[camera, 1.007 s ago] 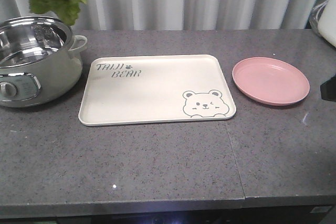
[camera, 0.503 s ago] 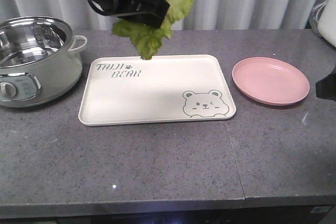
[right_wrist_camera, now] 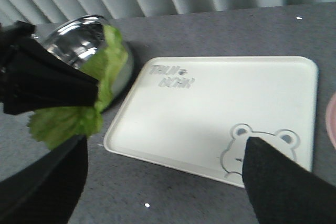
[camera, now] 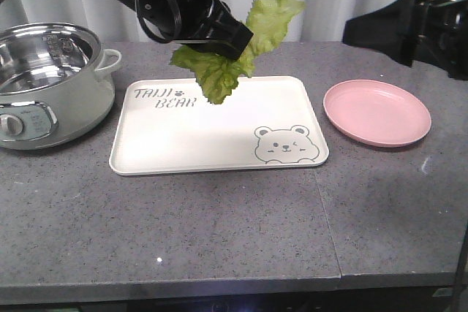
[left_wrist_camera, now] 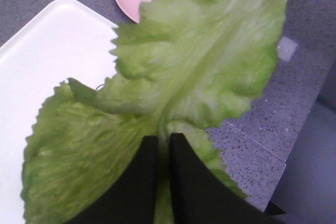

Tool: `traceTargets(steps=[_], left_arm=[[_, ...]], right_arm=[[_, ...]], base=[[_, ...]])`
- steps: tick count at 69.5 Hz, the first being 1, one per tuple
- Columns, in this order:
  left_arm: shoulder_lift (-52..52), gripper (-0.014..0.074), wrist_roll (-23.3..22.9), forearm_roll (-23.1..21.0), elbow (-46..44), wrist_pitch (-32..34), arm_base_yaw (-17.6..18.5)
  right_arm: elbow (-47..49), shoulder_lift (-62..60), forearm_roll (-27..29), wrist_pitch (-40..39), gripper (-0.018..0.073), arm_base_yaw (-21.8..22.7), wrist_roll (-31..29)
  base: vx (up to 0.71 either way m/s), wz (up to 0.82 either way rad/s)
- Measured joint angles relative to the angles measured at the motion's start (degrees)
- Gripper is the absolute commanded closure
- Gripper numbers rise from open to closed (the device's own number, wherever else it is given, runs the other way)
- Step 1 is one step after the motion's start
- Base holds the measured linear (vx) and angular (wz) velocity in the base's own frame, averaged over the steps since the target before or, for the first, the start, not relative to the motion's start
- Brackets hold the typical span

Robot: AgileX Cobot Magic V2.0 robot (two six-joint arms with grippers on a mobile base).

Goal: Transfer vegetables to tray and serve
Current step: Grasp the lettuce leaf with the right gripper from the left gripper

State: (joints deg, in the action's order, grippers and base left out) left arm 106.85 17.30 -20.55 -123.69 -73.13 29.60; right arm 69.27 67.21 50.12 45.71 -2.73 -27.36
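A crinkled green lettuce leaf (camera: 219, 77), the vegetables, hangs in the air over the back edge of the cream tray (camera: 212, 140) with the bear drawing. My left gripper (camera: 235, 40) is shut on the leaf's stem; in the left wrist view the two black fingers (left_wrist_camera: 164, 141) pinch the pale rib of the leaf (left_wrist_camera: 199, 61) above the tray (left_wrist_camera: 47, 51). My right gripper (right_wrist_camera: 165, 153) is open and holds nothing. It hovers at the upper right (camera: 365, 31), above the counter behind the pink plate. From there it looks at the tray (right_wrist_camera: 236, 93) and the leaf (right_wrist_camera: 65, 121).
A steel electric pot (camera: 44, 82) with a white body stands left of the tray. A round pink plate (camera: 376, 112) lies to the tray's right. The grey stone counter (camera: 219, 231) has a seam right of centre, and pleated curtains hang behind it.
My left arm has carried the leaf to the right, from above the pot to above the tray's back edge. My right arm has risen into view at the upper right.
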Motion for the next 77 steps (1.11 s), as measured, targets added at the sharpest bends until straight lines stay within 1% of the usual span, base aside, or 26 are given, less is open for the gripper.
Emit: traceTargets(steps=[1, 8, 16, 27, 32, 39, 42, 47, 51, 53, 60, 66, 68, 69, 73, 76, 77], left_arm=[[0.0, 0.0605, 0.0, -0.05, 0.0, 0.0, 0.0], [0.0, 0.0605, 0.05, -0.05, 0.0, 0.0, 0.0], [0.0, 0.0605, 0.05, -0.05, 0.0, 0.0, 0.0], [0.0, 0.0605, 0.05, -0.05, 0.0, 0.0, 0.0], [0.0, 0.0605, 0.05, -0.07, 0.0, 0.0, 0.0], [0.0, 0.0605, 0.05, -0.11, 0.0, 0.0, 0.0], [0.0, 0.0605, 0.05, -0.11, 0.0, 0.0, 0.0], [0.0, 0.0605, 0.05, -0.11, 0.0, 0.0, 0.0], [0.0, 0.0605, 0.05, -0.11, 0.0, 0.0, 0.0], [0.0, 0.0605, 0.05, -0.11, 0.0, 0.0, 0.0], [0.0, 0.0605, 0.11, -0.11, 0.0, 0.0, 0.0], [0.0, 0.0605, 0.29, -0.11, 0.0, 0.0, 0.0], [0.0, 0.0605, 0.29, -0.11, 0.0, 0.0, 0.0], [0.0, 0.0605, 0.29, -0.11, 0.0, 0.0, 0.0], [0.0, 0.0605, 0.29, -0.13, 0.0, 0.0, 0.0], [0.0, 0.0605, 0.3, -0.13, 0.0, 0.0, 0.0], [0.0, 0.0605, 0.3, -0.13, 0.0, 0.0, 0.0]], right_arm=[[0.18, 0.7, 2.04, -0.06, -0.0016, 0.0, -1.54], [1.68, 4.07, 10.88, -0.52, -0.0016, -0.15, -8.61], [4.23, 7.99, 17.32, -0.05, -0.0016, -0.2, -12.81], [6.93, 12.91, 20.25, 2.54, -0.0016, -0.2, -14.42], [7.55, 14.94, 21.46, 3.44, -0.0016, -0.85, -15.74], [7.67, 16.69, 23.6, 3.49, -0.0016, -3.14, -18.64], [7.67, 17.5, 24.38, 2.99, -0.0016, -5.21, -19.96], [7.67, 18.35, 24.94, 1.91, -0.001, -7.19, -20.83], [7.67, 19.21, 25.25, 0.24, 0.0012, -8.44, -21.1], [7.67, 19.56, 25.25, -0.47, 0.0029, -8.98, -21.14], [7.67, 20.61, 25.31, -2.81, 0.0135, -9.8, -21.14], [7.67, 20.93, 25.58, -3.53, 0.0279, -10.0, -21.14], [7.67, 20.93, 25.65, -3.59, 0.034, -10.0, -21.14], [7.67, 20.93, 25.71, -3.65, 0.0352, -10.0, -21.14], [7.67, 20.93, 25.75, -3.79, 0.0461, -10.0, -21.14], [7.67, 20.97, 25.75, -3.83, 0.0517, -10.0, -21.32], [7.67, 20.97, 25.75, -3.83, 0.0549, -10.0, -21.3]], base=[[0.0, 0.0], [0.0, 0.0], [0.0, 0.0], [0.0, 0.0], [0.0, 0.0], [0.0, 0.0], [0.0, 0.0], [0.0, 0.0], [0.0, 0.0], [0.0, 0.0], [0.0, 0.0], [0.0, 0.0], [0.0, 0.0], [0.0, 0.0], [0.0, 0.0], [0.0, 0.0], [0.0, 0.0]])
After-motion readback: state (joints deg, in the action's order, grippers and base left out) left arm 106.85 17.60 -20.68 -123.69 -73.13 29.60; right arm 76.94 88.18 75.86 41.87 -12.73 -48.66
